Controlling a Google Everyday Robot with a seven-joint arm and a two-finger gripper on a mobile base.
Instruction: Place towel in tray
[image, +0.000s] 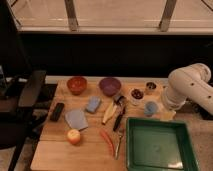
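Observation:
The towel, a small grey-blue cloth, lies flat on the left half of the wooden table. At the table's front right sits the dark green tray, with nothing in it. My white arm is folded at the right edge, beyond the tray's far corner and well away from the towel. The gripper itself is hidden past the arm's bend, so nothing shows it holding anything.
A blue sponge block, an orange bowl, a purple bowl, an apple, a banana, a carrot and utensils lie on the table. Cups stand near the arm. A black chair is at the left.

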